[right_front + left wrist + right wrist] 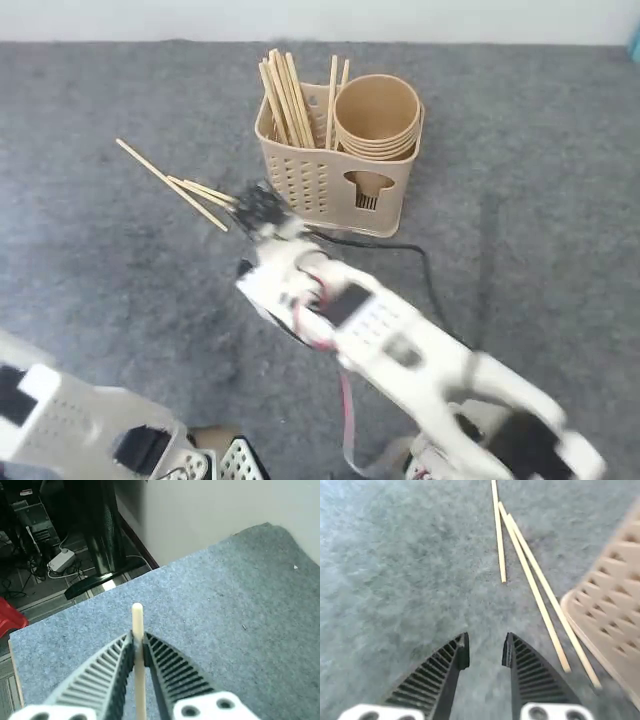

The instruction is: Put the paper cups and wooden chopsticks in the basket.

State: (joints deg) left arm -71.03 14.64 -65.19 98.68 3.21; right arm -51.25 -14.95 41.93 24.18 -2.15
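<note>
Your work surface is a grey felt-covered table [520,150]. The left wrist view looks past its edge into the room: a white wall [210,510], a black stand [97,530], a white power strip [61,560] with cables on the floor, and a red object [10,622].

In the high view, your white right arm [400,340] stretches across the felt towards the beige perforated plastic basket [320,180]. The arm's own black cable [400,250] runs above the felt just in front of the basket. The left arm [70,420] sits well apart from the basket, at the near edge.

The basket stands upright and holds a stack of brown paper cups [378,110] in one compartment and a bundle of wooden chopsticks [283,95] leaning in the other.

The right gripper [258,210] is just beside the basket's front corner. Its wrist view shows what the high view hides: the jaws are narrowly parted with nothing between them.

Three loose wooden chopsticks [175,185] lie flat on the felt beside the basket, just beyond the right gripper.

The left gripper [138,642] is clamped on a single wooden chopstick [137,615], whose tip pokes out past the fingertips.
</note>
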